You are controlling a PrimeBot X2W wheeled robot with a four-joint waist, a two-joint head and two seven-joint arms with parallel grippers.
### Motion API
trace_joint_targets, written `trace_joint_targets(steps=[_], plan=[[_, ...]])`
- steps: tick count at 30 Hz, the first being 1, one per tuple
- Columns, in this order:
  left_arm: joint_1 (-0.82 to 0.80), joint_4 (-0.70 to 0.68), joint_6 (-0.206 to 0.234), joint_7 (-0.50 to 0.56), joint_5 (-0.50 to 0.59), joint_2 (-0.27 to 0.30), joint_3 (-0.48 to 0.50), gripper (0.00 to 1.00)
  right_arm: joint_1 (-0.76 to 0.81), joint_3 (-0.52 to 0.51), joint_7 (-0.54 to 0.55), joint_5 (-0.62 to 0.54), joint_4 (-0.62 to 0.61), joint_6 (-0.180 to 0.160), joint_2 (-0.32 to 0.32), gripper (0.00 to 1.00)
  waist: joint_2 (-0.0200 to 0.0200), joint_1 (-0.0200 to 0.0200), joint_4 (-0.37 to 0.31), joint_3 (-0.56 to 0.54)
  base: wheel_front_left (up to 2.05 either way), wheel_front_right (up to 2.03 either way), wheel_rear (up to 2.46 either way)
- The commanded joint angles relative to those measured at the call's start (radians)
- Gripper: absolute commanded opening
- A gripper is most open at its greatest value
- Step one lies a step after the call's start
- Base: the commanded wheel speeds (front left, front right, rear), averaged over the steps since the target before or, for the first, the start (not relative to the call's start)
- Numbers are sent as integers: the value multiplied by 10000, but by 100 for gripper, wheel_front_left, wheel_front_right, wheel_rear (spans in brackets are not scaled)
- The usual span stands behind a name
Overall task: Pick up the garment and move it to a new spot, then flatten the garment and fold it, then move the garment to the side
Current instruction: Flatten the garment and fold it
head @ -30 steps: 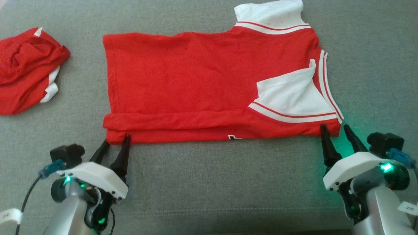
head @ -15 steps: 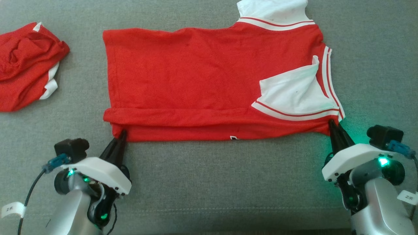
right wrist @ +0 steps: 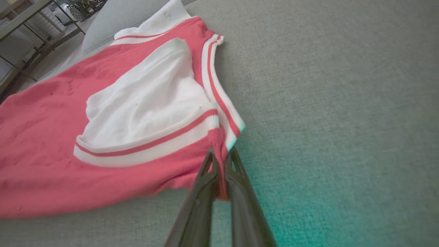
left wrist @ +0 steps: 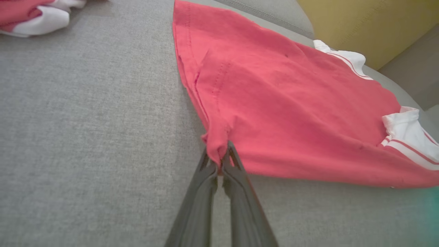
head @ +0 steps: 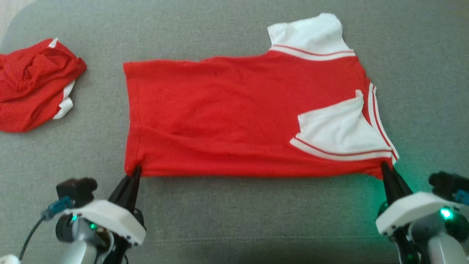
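Observation:
The garment (head: pixel 227 113) is a red shirt with white, red-striped sleeves, spread sideways on the grey cushion (head: pixel 234 212). My left gripper (head: pixel 136 169) is shut on its near left corner, where the red cloth bunches between the fingers (left wrist: pixel 219 160). At the near right corner, just below the folded-in white sleeve (head: pixel 337 128), my right gripper (head: pixel 384 165) is shut on the hem (right wrist: pixel 219 151). The near edge runs taut between the two grips. The other white sleeve (head: pixel 311 35) lies at the far side.
A second red and white garment (head: pixel 34 84) lies crumpled at the far left of the cushion. Bare grey cushion stretches before and to the right of the shirt. A yellow wall (left wrist: pixel 360 20) and metal furniture legs (right wrist: pixel 31 20) lie beyond the cushion's edges.
Both grippers went from open to shut on the shirt's near corners. They drew the near edge toward me, and the rolled fold along that edge has pulled out flat.

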Motion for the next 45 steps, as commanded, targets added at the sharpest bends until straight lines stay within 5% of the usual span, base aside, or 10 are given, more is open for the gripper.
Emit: trace_joint_targets(steps=[1, 9, 10, 11, 12, 23, 30, 45], plan=[[-150, -362, 68, -10, -46, 294, 449, 0, -18, 125, 6, 62, -401, -7, -59, 0, 0, 0, -15, -39, 0, 0, 0], [854, -995, 508, 546, -303, 308, 417, 0, 1075, 34, 273, 658, -887, -7, -58, 0, 0, 0, -89, -271, 0, 0, 0], [864, -950, 526, 517, -298, 300, 418, 41, 1105, 54, 232, 680, -904, -7, -58, 0, 0, 0, -98, -292, 0, 0, 0], [866, -885, 553, 505, -289, 284, 409, 100, 1121, 81, 195, 691, -911, -7, -58, 31, 0, 0, -107, -314, 0, 0, 0], [869, -819, 571, 498, -287, 260, 390, 100, 1119, 126, 140, 688, -929, -7, -58, 100, 0, 0, -124, -349, 0, 0, 0], [609, -1163, 1410, -974, 814, 238, 499, 100, 402, 339, -1459, -881, -2343, -7, -58, 100, 0, 0, -188, -780, 0, 0, 0], [256, -1821, 1819, -1731, 1591, 332, 500, 100, 40, 706, -1517, -1467, -3102, -7, -58, 100, 0, 0, -112, -999, 0, 0, 0], [-92, -2018, 1945, -1750, 1777, 394, 361, 100, 55, 780, -1276, -1545, -3593, -7, -58, 100, 0, 0, -45, -861, 0, 0, 0]])
